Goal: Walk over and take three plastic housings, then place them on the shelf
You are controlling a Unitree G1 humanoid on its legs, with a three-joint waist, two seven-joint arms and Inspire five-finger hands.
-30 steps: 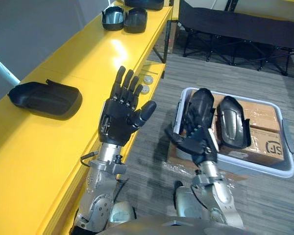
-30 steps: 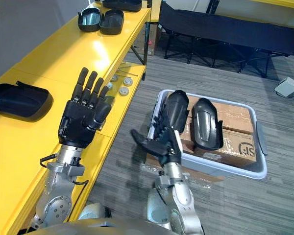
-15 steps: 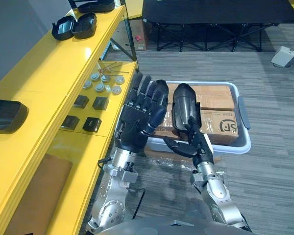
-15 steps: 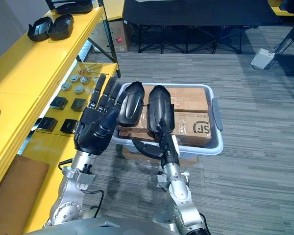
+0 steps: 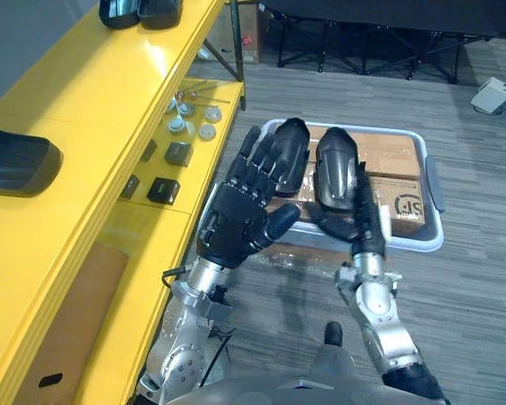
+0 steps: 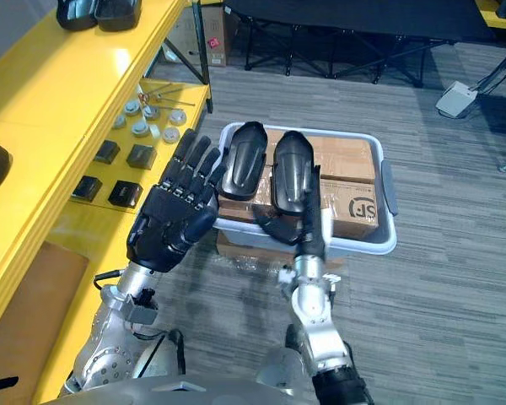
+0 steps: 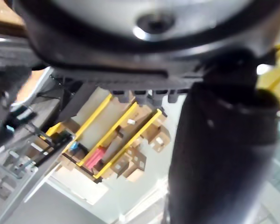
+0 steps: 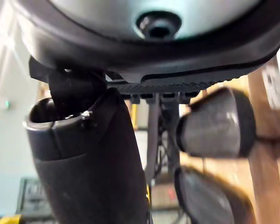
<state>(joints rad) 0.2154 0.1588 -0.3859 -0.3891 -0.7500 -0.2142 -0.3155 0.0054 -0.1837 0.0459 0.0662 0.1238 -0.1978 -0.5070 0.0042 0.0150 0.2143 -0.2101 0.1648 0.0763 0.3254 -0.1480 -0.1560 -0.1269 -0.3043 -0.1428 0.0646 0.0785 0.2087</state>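
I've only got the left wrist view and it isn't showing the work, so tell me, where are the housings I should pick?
Observer: Two lie side by side in a grey bin on a cardboard box: the left housing and the right housing.
Operator: Where's the right hand?
Observer: The right hand is over the bin's near rim, fingers straight, pointing at the right housing.
Operator: Anything on the shelf?
Observer: One shelf housing lies on top of the yellow shelf, and two farther housings lie along it.

Glossy black plastic housings (image 6: 292, 169) — matt cardboard boxes (image 6: 354, 160), shiny yellow shelf (image 5: 93, 93).
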